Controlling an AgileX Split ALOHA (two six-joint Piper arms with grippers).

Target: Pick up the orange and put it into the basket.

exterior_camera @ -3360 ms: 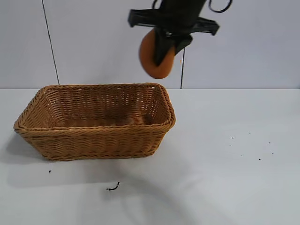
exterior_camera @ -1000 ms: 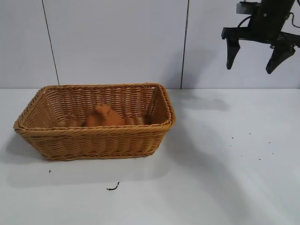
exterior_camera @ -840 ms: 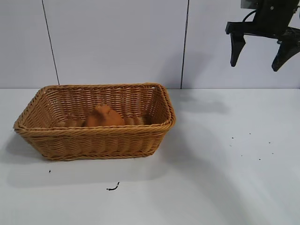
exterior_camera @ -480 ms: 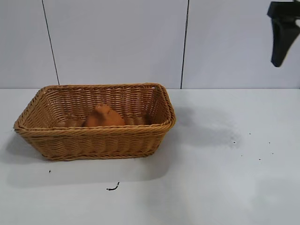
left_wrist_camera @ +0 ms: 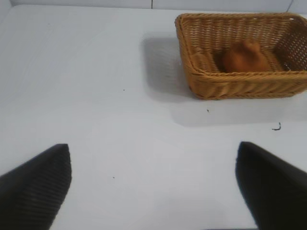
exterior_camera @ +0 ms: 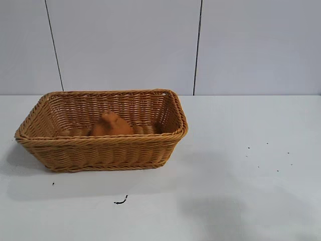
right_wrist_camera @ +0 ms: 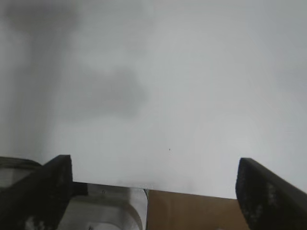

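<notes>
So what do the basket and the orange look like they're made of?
Basket: woven wicker or rattan-like cane, tan, slightly glossy; the strands and braided rim show. Orange: matte, rough and lumpy, with no shine; possibly real fruit or a foam or clay dummy, can't tell.

Bright, even light — soft shadows.

Left hand [left_wrist_camera: 153, 187], right hand [right_wrist_camera: 153, 187] — black, tapered fingers, finely ribbed surface.

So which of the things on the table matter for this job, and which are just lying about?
Part of the job:
- orange, lying in the basket
- basket

Just lying about:
- small dark curl in front of the basket
- dark specks on the table
</notes>
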